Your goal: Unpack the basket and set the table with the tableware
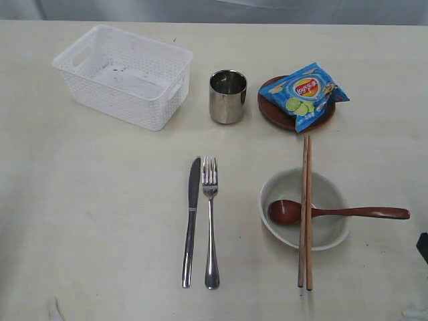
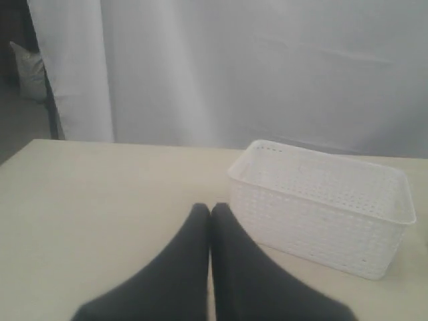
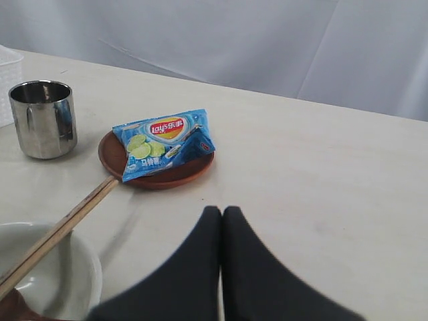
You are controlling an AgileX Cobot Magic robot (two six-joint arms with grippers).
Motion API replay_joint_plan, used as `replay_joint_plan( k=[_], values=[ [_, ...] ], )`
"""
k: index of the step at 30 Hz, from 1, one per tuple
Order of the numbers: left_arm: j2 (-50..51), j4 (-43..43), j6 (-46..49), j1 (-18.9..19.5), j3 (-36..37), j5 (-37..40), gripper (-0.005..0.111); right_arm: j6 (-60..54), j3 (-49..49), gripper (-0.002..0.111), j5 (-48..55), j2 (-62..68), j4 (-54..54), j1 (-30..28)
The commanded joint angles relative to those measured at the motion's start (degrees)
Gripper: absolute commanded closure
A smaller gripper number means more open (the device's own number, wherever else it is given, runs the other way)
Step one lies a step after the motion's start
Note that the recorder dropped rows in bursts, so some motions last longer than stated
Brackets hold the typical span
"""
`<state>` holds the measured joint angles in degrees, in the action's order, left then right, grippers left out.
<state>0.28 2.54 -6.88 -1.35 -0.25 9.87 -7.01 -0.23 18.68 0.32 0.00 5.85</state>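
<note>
Bright diffuse light, faint soft shadows beside the chopsticks point(image 1: 308, 261), dull reflections on the steel cup point(image 1: 228, 97), wrist views soft, left gripper point(image 2: 210, 210) and right gripper point(image 3: 221, 211) blurred.

Pale cream table point(image 1: 100, 200), faintly scuffed, and here's the spread: white lattice basket point(image 1: 134, 110) at the far left, steel cup point(image 1: 228, 97) just beside it, red-brown plate point(image 1: 271, 112) next along to the right. Nearer the camera, knife point(image 1: 191, 221) and fork point(image 1: 211, 221) lie parallel (side by side, almost touching), with the pale bowl point(image 1: 331, 234) off to their right, well apart from the basket.
</note>
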Motion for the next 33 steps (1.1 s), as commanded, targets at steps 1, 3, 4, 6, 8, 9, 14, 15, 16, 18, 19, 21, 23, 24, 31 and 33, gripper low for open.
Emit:
replay_joint_plan(
  k=[1,3,4,6,8,9,14,15,16,18,19,21,23,24,31,33],
  values=[
    [-0.3,1.3,1.1,0.0,0.2,0.7,0.107,0.2,0.2,0.108,0.1,-0.3,0.0,0.0],
    [-0.3,1.3,2.6,0.0,0.2,0.8,0.107,0.2,0.2,0.108,0.1,-0.3,0.0,0.0],
    [-0.3,1.3,3.3,0.0,0.2,1.1,0.107,0.2,0.2,0.108,0.1,-0.3,0.0,0.0],
    [-0.3,1.3,4.8,0.0,0.2,2.4,0.107,0.2,0.2,0.108,0.1,-0.3,0.0,0.0],
    [-0.3,1.3,5.0,0.0,0.2,5.0,0.107,0.2,0.2,0.108,0.1,-0.3,0.0,0.0],
    [-0.3,1.3,5.0,0.0,0.2,6.0,0.107,0.2,0.2,0.108,0.1,-0.3,0.0,0.0],
    [-0.3,0.4,4.9,-0.3,0.2,8.3,0.107,0.2,0.2,0.108,0.1,-0.3,0.0,0.0],
    [-0.3,0.4,4.8,-0.7,0.2,8.3,0.107,0.2,0.2,0.108,0.1,-0.3,0.0,0.0],
    [-0.3,0.4,4.8,-1.4,0.2,8.3,0.107,0.2,0.2,0.108,0.1,-0.3,0.0,0.0],
    [-0.3,0.4,4.8,-3.0,0.2,8.3,0.107,0.3,0.2,0.108,0.1,-0.3,0.0,0.0],
    [-0.3,0.4,4.8,-3.7,0.2,8.3,0.107,0.3,0.2,0.108,0.1,-0.3,0.0,0.0],
    [-0.3,0.3,4.8,-5.0,0.2,8.3,0.107,0.3,0.2,0.108,0.1,-0.3,0.0,0.0],
    [-0.3,0.3,4.8,-5.2,0.2,8.3,0.107,0.3,0.2,0.108,0.1,-0.3,0.0,0.0],
    [-0.3,0.3,4.8,-5.2,0.2,8.3,0.107,0.3,0.2,0.108,0.1,-0.3,0.0,0.0],
    [-0.3,0.3,4.8,-5.2,0.2,8.3,0.107,0.3,0.2,0.108,0.1,-0.3,0.0,0.0],
    [-0.3,0.3,4.8,-5.2,0.2,8.3,0.107,0.3,0.2,0.108,0.1,-0.3,0.0,0.0]
  ],
)
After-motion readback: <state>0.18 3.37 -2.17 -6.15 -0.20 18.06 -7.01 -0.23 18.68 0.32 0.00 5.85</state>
